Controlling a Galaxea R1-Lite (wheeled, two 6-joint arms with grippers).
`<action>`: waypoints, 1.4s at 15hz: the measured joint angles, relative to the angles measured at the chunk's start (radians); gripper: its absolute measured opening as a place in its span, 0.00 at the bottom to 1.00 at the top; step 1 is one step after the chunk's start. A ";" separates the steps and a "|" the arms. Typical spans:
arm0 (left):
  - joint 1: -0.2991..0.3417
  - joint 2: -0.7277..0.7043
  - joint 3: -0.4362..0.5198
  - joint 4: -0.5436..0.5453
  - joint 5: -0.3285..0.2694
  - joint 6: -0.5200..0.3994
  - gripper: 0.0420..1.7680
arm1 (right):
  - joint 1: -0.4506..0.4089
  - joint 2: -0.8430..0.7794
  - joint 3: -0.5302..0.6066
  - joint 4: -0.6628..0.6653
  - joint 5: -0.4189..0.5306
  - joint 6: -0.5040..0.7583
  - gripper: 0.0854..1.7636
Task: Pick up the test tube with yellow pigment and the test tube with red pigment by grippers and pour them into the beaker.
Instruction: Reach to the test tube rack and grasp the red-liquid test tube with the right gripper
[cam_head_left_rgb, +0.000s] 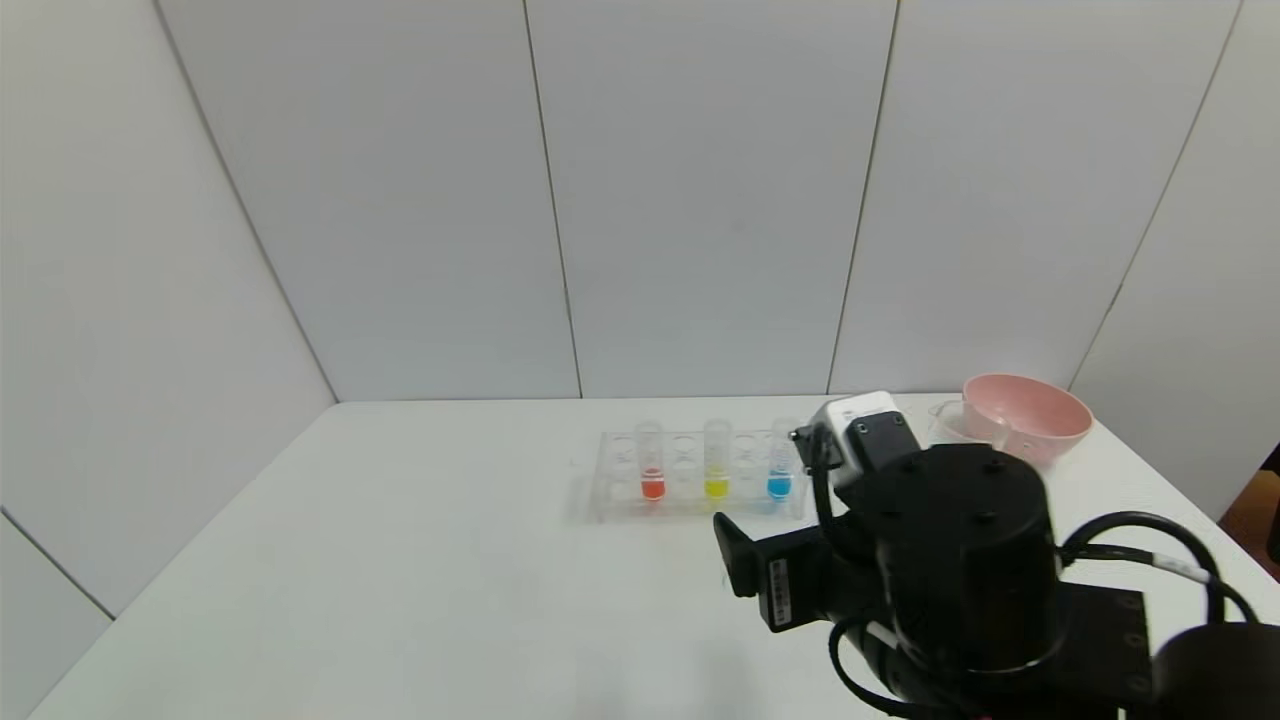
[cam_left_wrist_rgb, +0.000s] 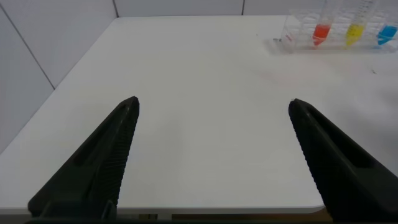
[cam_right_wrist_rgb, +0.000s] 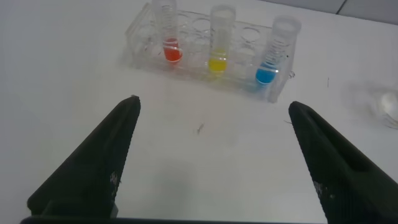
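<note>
White panel walls box in a plain white bench (cam_head_left_rgb: 400, 560), and so far we're at the very first step: nothing picked up. Our right gripper (cam_right_wrist_rgb: 211, 162) hangs just in front of the clear rack (cam_head_left_rgb: 615, 495) with its fingers (cam_right_wrist_rgb: 93, 165) spread wide, grasping nothing. The test tube with yellow pigment (cam_head_left_rgb: 716, 460) stands upright in the rack's middle, the test tube with red pigment (cam_head_left_rgb: 651, 460) to its left, and a blue tube (cam_head_left_rgb: 780, 462) on the other side. The beaker (cam_head_left_rgb: 950, 422) sits off to the right, mostly hidden behind the arm, just beside a pink bowl (cam_head_left_rgb: 1028, 415). Our left gripper (cam_left_wrist_rgb: 211, 162) hovers well away from the rack, fingers also released. We reckon the next move is easing the right gripper forward so the fingers straddle the yellow tube without bumping its neighbours, then closing and lifting straight up.
</note>
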 joint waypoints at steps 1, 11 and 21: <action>0.000 0.000 0.000 0.000 0.000 0.000 0.97 | 0.009 0.041 -0.033 0.000 -0.011 0.013 0.97; 0.000 0.000 0.000 0.000 0.000 0.000 0.97 | 0.050 0.399 -0.439 0.070 -0.129 0.029 0.97; 0.000 0.000 0.000 0.000 0.000 0.000 0.97 | -0.011 0.605 -0.782 0.192 -0.131 0.027 0.97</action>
